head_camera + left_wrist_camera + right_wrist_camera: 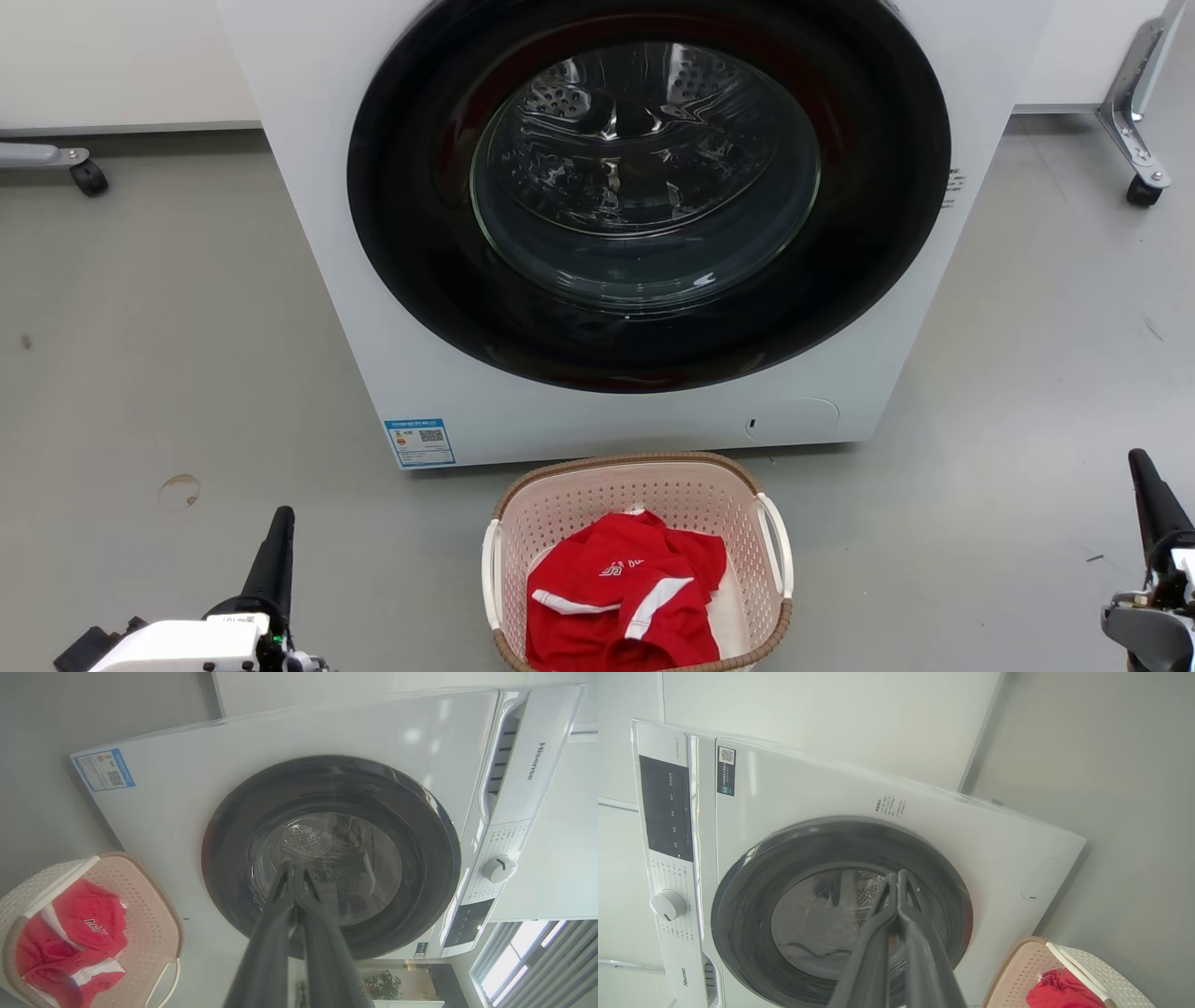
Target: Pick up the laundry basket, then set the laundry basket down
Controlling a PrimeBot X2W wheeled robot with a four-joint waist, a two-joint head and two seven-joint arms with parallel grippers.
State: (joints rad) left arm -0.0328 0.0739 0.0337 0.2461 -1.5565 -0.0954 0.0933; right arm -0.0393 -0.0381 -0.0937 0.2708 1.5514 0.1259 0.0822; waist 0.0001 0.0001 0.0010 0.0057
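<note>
The laundry basket (pixel 597 499), pale pink-beige and perforated with a brown woven-look rim and white loop handles, sits on the grey floor just in front of the washing machine, holding a red garment (pixel 624 597). The basket (pixel 140 896) lies at the lower left of the left wrist view, and the basket (pixel 1017 975) at the lower right of the right wrist view. My left gripper (pixel 283 515) is shut, empty, well left of the basket. Far to the basket's right, my right gripper (pixel 1139 459) is shut and empty too. Both point toward the machine.
A big white washing machine (pixel 317 140) with a dark round closed door (pixel 649 187) stands straight ahead. Wheeled metal legs (pixel 1139 168) stand at the far right, and a caster (pixel 89 177) at the far left. Grey floor (pixel 140 373) lies open on both sides of the basket.
</note>
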